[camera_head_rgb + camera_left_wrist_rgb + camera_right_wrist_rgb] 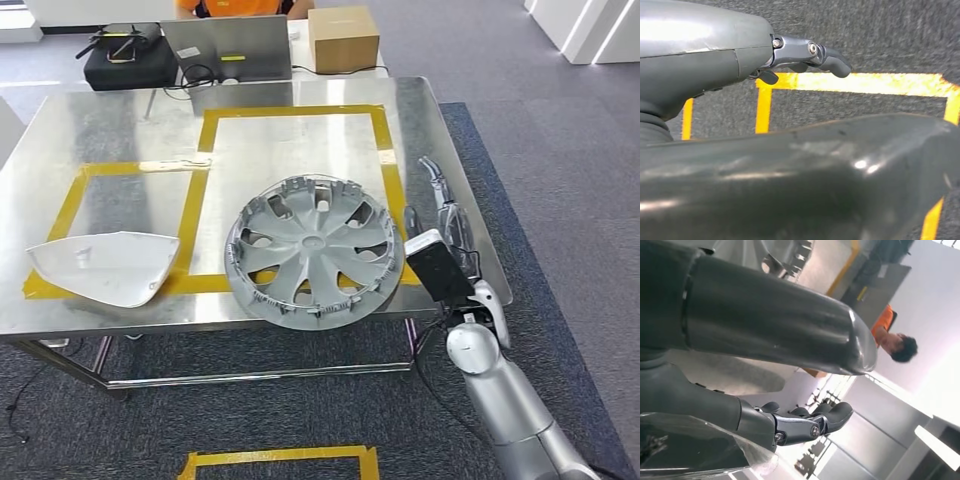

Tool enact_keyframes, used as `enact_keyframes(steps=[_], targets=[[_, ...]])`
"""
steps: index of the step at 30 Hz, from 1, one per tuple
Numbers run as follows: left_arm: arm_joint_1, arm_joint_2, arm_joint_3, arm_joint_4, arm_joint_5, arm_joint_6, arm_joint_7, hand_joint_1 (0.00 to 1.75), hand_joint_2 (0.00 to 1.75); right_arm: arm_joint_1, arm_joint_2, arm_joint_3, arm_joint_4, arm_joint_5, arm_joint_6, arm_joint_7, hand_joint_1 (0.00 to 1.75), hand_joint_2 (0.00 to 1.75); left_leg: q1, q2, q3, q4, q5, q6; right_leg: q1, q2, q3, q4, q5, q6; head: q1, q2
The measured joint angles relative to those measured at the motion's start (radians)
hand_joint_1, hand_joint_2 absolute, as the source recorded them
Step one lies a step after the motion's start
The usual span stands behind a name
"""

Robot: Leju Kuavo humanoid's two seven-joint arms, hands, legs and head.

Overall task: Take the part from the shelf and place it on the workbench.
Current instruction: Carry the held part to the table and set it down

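Brushed steel workbench (113,130), round ribbed grey hubcap (313,250), yellow tape (192,210)

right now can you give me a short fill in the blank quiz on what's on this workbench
1. The grey hubcap lies on the metal workbench, its near edge crossing the ____ tape.
2. The white curved panel lies to the ____ of the hubcap in the head view.
3. The right hand is beside the hubcap's ____ edge.
4. A brown ____ box sits on the far table.

Missing words: yellow; left; right; cardboard
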Motion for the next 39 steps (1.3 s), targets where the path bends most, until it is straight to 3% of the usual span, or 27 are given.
enact_keyframes(steps=[2, 3, 6, 7, 9, 11, 12, 13, 14, 17, 19, 22, 24, 26, 27, 28, 29, 31, 33, 34, 37, 39], targets=[[-0.002, -0.002, 0.007, -0.001, 0.004, 0.008, -0.008, 0.00, 0.00, 0.027, 0.000, -0.012, -0.052, -0.003, -0.020, -0.002, 0.00, 0.00, -0.001, 0.000, 0.055, -0.120, 0.046, 0.005, 0.004, 0.001, -0.002, 0.006, -0.004, 0.007, 0.000, 0.000], [-0.002, -0.004, 0.010, -0.002, 0.005, 0.012, -0.009, 0.00, 0.00, 0.038, 0.000, -0.016, -0.073, -0.004, -0.026, -0.003, 0.00, 0.00, -0.002, 0.000, 0.068, -0.151, 0.052, 0.008, 0.005, 0.002, -0.004, 0.008, -0.005, 0.012, 0.001, 0.000], [0.000, -0.010, 0.012, -0.002, 0.006, 0.018, -0.013, 0.00, 0.00, 0.066, -0.001, -0.025, -0.121, -0.005, -0.036, -0.005, 0.00, 0.00, -0.004, 0.000, 0.069, -0.165, 0.052, 0.025, 0.004, 0.003, -0.011, 0.008, -0.005, 0.028, 0.001, 0.000], [0.001, -0.011, 0.013, -0.003, 0.006, 0.019, -0.013, 0.00, 0.00, 0.074, -0.002, -0.028, -0.134, -0.005, -0.037, -0.006, 0.00, 0.00, -0.003, 0.000, 0.069, -0.168, 0.056, 0.032, 0.003, 0.003, -0.017, 0.019, -0.018, 0.033, 0.002, 0.000], [0.000, -0.013, 0.013, -0.006, 0.006, 0.020, -0.014, 0.00, 0.00, 0.085, -0.004, -0.036, -0.155, -0.006, -0.038, -0.007, 0.00, 0.00, 0.000, 0.001, 0.065, -0.172, 0.063, 0.044, 0.000, 0.003, -0.053, 0.100, -0.078, 0.042, 0.005, 0.000], [-0.001, -0.015, 0.013, -0.007, 0.006, 0.020, -0.015, 0.00, 0.00, 0.094, -0.004, -0.041, -0.165, -0.007, -0.039, -0.008, 0.00, 0.00, 0.000, 0.001, 0.058, -0.172, 0.068, 0.049, -0.001, 0.003, -0.106, 0.235, -0.149, 0.048, 0.007, 0.000], [-0.001, -0.016, 0.014, -0.007, 0.006, 0.020, -0.015, 0.00, 0.00, 0.099, -0.004, -0.043, -0.168, -0.008, -0.040, -0.008, 0.00, 0.00, -0.001, 0.002, 0.054, -0.172, 0.071, 0.050, -0.001, 0.003, -0.123, 0.282, -0.165, 0.050, 0.007, 0.000], [0.000, -0.016, 0.014, -0.007, 0.005, 0.020, -0.015, 0.00, 0.00, 0.104, -0.004, -0.045, -0.172, -0.008, -0.041, -0.009, 0.00, 0.00, -0.001, 0.002, 0.050, -0.171, 0.074, 0.049, -0.001, 0.003, -0.121, 0.293, -0.161, 0.051, 0.007, 0.000], [0.000, -0.017, 0.014, -0.007, 0.004, 0.020, -0.015, 0.00, 0.00, 0.108, -0.004, -0.046, -0.176, -0.009, -0.044, -0.011, 0.00, 0.00, -0.001, 0.002, 0.047, -0.171, 0.076, 0.048, -0.002, 0.002, -0.098, 0.260, -0.138, 0.050, 0.007, 0.000], [0.000, -0.019, 0.014, -0.008, -0.001, 0.021, -0.015, 0.00, 0.00, 0.112, -0.005, -0.047, -0.195, -0.010, -0.053, -0.016, 0.00, 0.00, -0.003, 0.001, 0.041, -0.168, 0.084, 0.038, -0.001, 0.003, 0.031, 0.054, -0.065, 0.045, 0.007, 0.000], [0.000, -0.020, 0.014, -0.008, -0.004, 0.021, -0.015, 0.00, 0.00, 0.118, -0.005, -0.049, -0.209, -0.010, -0.061, -0.018, 0.00, 0.00, -0.006, 0.001, 0.037, -0.167, 0.092, 0.026, 0.002, 0.005, 0.065, -0.003, -0.057, 0.038, 0.007, 0.000], [0.000, -0.021, 0.014, -0.009, -0.005, 0.021, -0.015, 0.00, 0.00, 0.128, -0.005, -0.052, -0.221, -0.009, -0.067, -0.020, 0.00, 0.00, -0.004, 0.000, 0.030, -0.159, 0.089, 0.007, 0.000, 0.004, 0.056, -0.007, -0.041, 0.017, 0.007, 0.000], [0.001, -0.022, 0.014, -0.009, -0.006, 0.021, -0.015, 0.00, 0.00, 0.131, -0.005, -0.052, -0.225, -0.008, -0.069, -0.021, 0.00, 0.00, -0.002, 0.001, 0.006, -0.091, 0.028, -0.002, -0.003, 0.001, 0.045, -0.011, -0.028, 0.001, 0.005, 0.000], [0.001, -0.023, 0.014, -0.009, -0.007, 0.020, -0.015, 0.00, 0.00, 0.136, -0.005, -0.052, -0.227, -0.007, -0.071, -0.021, 0.00, 0.00, -0.002, 0.001, -0.036, 0.042, -0.057, -0.009, 0.000, -0.001, 0.029, -0.010, -0.016, -0.006, 0.004, 0.000], [0.001, -0.024, 0.014, -0.009, -0.007, 0.020, -0.015, 0.00, 0.00, 0.140, -0.005, -0.052, -0.227, -0.007, -0.071, -0.021, 0.00, 0.00, -0.002, 0.001, -0.047, 0.096, -0.082, -0.010, 0.002, -0.001, 0.021, -0.009, -0.010, -0.008, 0.004, 0.000], [0.001, -0.024, 0.014, -0.009, -0.007, 0.020, -0.015, 0.00, 0.00, 0.144, -0.005, -0.051, -0.227, -0.007, -0.071, -0.021, 0.00, 0.00, -0.002, 0.001, -0.044, 0.118, -0.088, -0.009, 0.004, -0.001, 0.012, -0.008, -0.005, -0.008, 0.004, 0.000], [0.002, -0.024, 0.014, -0.009, -0.008, 0.020, -0.015, 0.00, 0.00, 0.147, -0.005, -0.051, -0.228, -0.006, -0.072, -0.021, 0.00, 0.00, -0.003, 0.001, -0.021, 0.099, -0.075, -0.006, 0.007, -0.001, 0.005, -0.006, 0.000, -0.008, 0.004, 0.000], [0.001, -0.023, 0.014, -0.009, -0.011, 0.022, -0.015, 0.00, 0.00, 0.151, -0.005, -0.051, -0.232, -0.005, -0.074, -0.021, 0.00, 0.00, -0.006, 0.001, 0.069, -0.036, -0.027, 0.007, 0.010, -0.001, -0.007, -0.003, 0.007, -0.006, 0.004, 0.000], [0.000, -0.022, 0.014, -0.010, -0.015, 0.024, -0.015, 0.00, 0.00, 0.152, -0.005, -0.052, -0.237, -0.002, -0.078, -0.022, 0.00, 0.00, -0.012, 0.001, 0.141, -0.158, 0.000, 0.021, 0.013, -0.001, -0.015, 0.001, 0.015, 0.001, 0.005, 0.000], [0.000, -0.022, 0.014, -0.010, -0.018, 0.025, -0.015, 0.00, 0.00, 0.153, -0.005, -0.053, -0.239, -0.001, -0.080, -0.022, 0.00, 0.00, -0.015, 0.001, 0.155, -0.184, 0.001, 0.025, 0.013, -0.002, -0.018, 0.002, 0.020, 0.006, 0.004, 0.000], [0.000, -0.023, 0.014, -0.011, -0.023, 0.027, -0.015, 0.00, 0.00, 0.157, -0.010, -0.059, -0.247, 0.003, -0.087, -0.021, 0.00, 0.00, -0.015, 0.003, 0.149, -0.198, 0.018, 0.040, 0.010, -0.001, -0.027, 0.005, 0.022, 0.025, 0.003, 0.000], [-0.001, -0.024, 0.014, -0.012, -0.023, 0.029, -0.015, 0.00, 0.00, 0.159, -0.016, -0.068, -0.253, 0.003, -0.091, -0.021, 0.00, 0.00, -0.011, 0.006, 0.136, -0.206, 0.037, 0.054, 0.008, 0.001, -0.053, 0.061, -0.032, 0.035, 0.006, 0.000]])
